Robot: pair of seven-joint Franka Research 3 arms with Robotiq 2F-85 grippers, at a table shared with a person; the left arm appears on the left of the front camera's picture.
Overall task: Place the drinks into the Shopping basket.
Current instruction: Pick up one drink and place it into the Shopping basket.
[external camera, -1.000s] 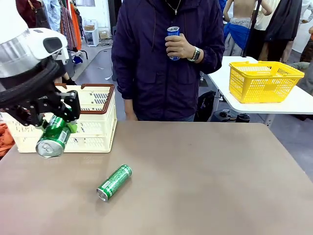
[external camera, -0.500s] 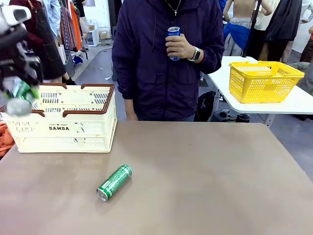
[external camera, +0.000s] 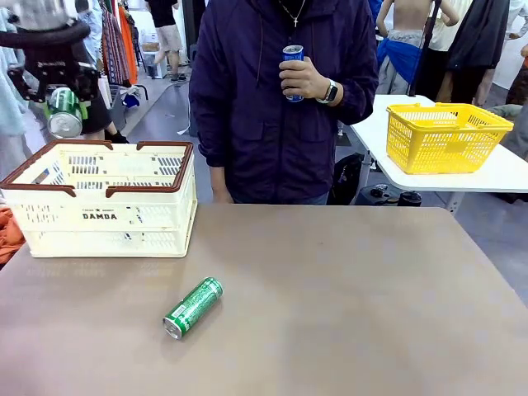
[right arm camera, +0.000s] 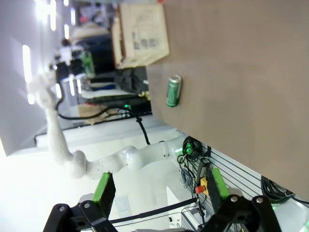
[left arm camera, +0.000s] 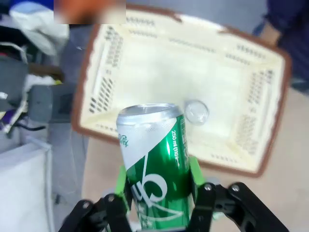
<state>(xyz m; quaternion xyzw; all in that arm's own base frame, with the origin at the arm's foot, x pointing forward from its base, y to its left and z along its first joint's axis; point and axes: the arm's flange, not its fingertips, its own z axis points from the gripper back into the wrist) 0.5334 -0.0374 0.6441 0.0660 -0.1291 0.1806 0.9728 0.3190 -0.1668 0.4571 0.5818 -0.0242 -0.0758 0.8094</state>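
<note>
Front view: brown table (external camera: 346, 289); at its 10 o'clock, cream-white slotted plastic crate (external camera: 157, 219) with brown rim. Left gripper (external camera: 66, 105), high above its 11 o'clock corner, clamps a green aluminium can (external camera: 63, 122); right gripper (right arm camera: 160, 186) jaws apart. Dropped here, it may strike that rim or the silver-topped can (left arm camera: 196, 111) inside.

left fingers (left arm camera: 195, 176) clamped inward, held high; right fingers (right arm camera: 104, 191) spread wide.

Even, bright indoor light in the front view; the table (external camera: 346, 297) has a soft sheen and the lying can (external camera: 193, 307) casts a faint shadow. Left wrist view is blurred: the basket (left arm camera: 227, 82) soft, the held can (left arm camera: 157, 159) sharper. Right wrist view is rolled sideways, with white glare at its left
</note>
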